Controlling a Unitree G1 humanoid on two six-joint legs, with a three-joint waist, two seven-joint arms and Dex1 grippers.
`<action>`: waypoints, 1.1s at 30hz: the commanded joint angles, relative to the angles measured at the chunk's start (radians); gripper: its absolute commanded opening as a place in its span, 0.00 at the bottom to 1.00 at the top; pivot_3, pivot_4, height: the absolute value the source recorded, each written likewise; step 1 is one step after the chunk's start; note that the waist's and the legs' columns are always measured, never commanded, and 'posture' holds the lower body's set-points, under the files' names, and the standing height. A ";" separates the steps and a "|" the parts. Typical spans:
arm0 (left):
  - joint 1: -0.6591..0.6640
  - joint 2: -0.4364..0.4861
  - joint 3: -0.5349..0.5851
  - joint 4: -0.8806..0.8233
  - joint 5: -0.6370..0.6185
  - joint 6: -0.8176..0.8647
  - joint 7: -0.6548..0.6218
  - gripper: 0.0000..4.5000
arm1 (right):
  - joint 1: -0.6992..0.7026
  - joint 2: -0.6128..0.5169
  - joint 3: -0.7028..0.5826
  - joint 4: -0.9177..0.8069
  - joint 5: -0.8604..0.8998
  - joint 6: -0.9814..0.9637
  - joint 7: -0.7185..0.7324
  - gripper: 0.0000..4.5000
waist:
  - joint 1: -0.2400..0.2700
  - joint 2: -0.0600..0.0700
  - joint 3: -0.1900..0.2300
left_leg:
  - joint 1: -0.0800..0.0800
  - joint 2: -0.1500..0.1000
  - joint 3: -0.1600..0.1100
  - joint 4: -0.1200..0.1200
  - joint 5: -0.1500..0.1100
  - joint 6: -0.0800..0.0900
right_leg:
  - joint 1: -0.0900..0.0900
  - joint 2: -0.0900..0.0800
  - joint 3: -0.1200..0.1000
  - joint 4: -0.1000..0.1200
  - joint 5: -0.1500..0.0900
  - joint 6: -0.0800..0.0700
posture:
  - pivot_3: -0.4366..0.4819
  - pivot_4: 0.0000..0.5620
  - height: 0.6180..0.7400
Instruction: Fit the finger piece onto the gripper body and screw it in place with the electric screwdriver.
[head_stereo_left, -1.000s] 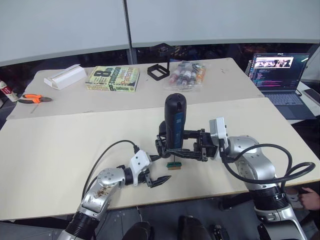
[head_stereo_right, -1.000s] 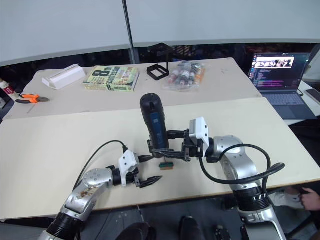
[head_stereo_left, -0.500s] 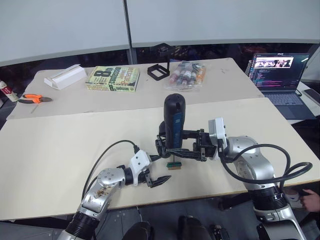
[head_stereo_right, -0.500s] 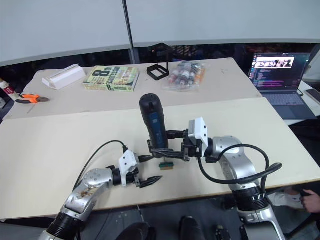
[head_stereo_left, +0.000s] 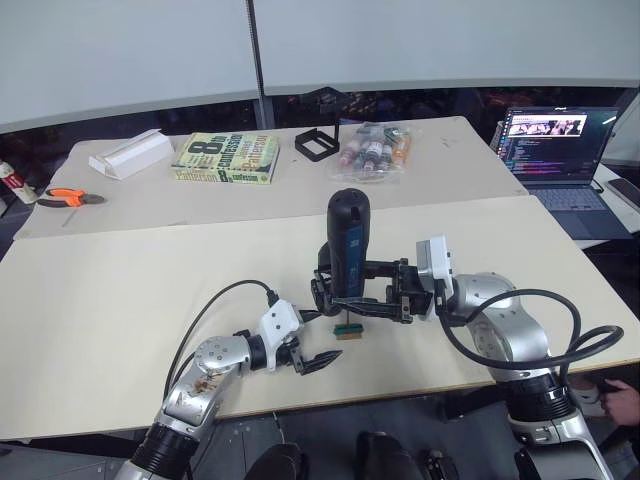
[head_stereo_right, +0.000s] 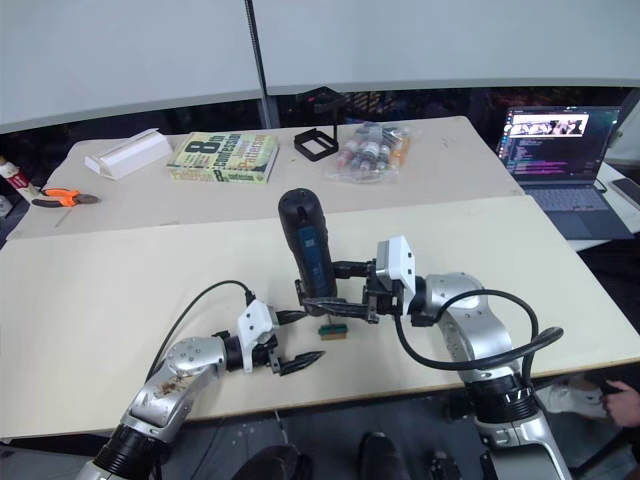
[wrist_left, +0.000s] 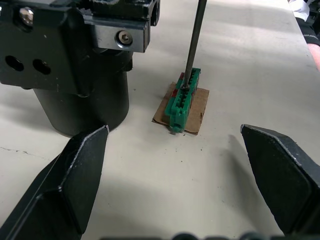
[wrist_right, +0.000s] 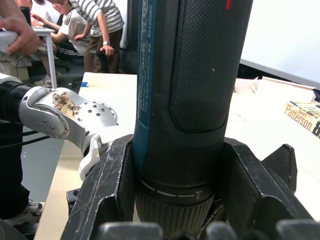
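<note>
Unchanged from half a second ago: both arms and the electric screwdriver (head_stereo_left: 347, 238) in the same place, no visible shift. Electric screwdriver: thick black cylinder with blue side strip, upright, rounded butt at 12 o'clock, thin metal bit (wrist_left: 193, 42) pointing down. Clamped around its lower barrel by the right gripper (head_stereo_left: 372, 296), fingers closed on either side of the body. Bit tip resting on a small green block (wrist_left: 183, 100) lying on a tan card (wrist_left: 184, 106) on the cream table (head_stereo_left: 120, 290). Left gripper (head_stereo_left: 318, 363): spread wide, holding nothing, fingers (wrist_left: 71, 175) flat near the table edge. Green block and bit between the open fingers in the left wrist view, well ahead of them. In the head views, left gripper at roughly 7 o'clock from the screwdriver's base, near but apart. Black mechanism (wrist_left: 80, 55) with round base just beside the green block. At the far table edge: book (head_stereo_left: 226, 157), black square frame (head_stereo_left: 317, 143), bag of bottles (head_stereo_left: 375, 148), laptop (head_stereo_left: 555, 150).
</note>
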 joint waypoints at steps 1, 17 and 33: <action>-0.017 -0.003 0.016 -0.013 -0.005 -0.025 0.005 1.00 | -0.003 -0.007 -0.018 -0.026 0.016 -0.009 -0.007 0.43 | 0.000 0.000 0.000 | 0.000 0.000 0.000 0.000 0.000 0.000 | 0.000 0.000 0.000 0.000 0.000 0.000 | 0.48 0.27 1.00; -0.008 0.016 0.065 -0.022 -0.037 -0.064 -0.026 1.00 | -0.052 -0.011 -0.079 -0.066 0.117 0.034 -0.022 0.43 | 0.000 0.000 0.000 | 0.000 0.000 0.000 0.000 0.000 0.000 | -0.001 0.000 0.000 0.000 0.000 0.000 | 0.48 0.27 1.00; 0.125 0.048 0.156 -0.227 -0.165 -0.065 -0.040 1.00 | -0.060 -0.112 -0.195 -0.163 0.264 0.151 -0.029 0.43 | -0.002 0.000 0.000 | -0.001 0.000 0.000 0.000 0.000 0.001 | -0.001 0.000 0.001 -0.001 0.000 0.000 | 0.48 0.27 1.00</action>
